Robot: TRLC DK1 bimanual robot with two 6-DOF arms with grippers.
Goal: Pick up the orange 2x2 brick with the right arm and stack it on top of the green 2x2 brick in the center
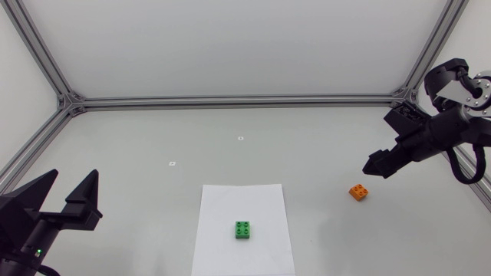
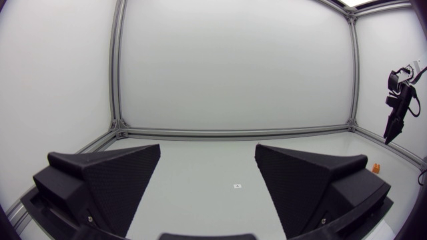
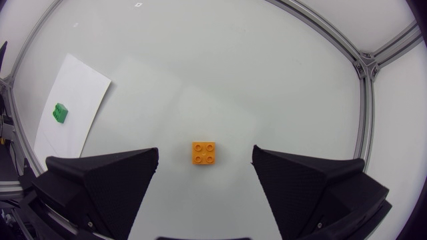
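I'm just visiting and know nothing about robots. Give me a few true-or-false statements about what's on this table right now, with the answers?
1. The orange brick is stacked on the green brick. False: they lie apart, the orange one on the bare table.
2. The green brick sits on a white sheet of paper. True.
3. The right gripper is holding the orange brick. False: it hovers open above it, touching nothing.
4. The left gripper is open and empty. True.
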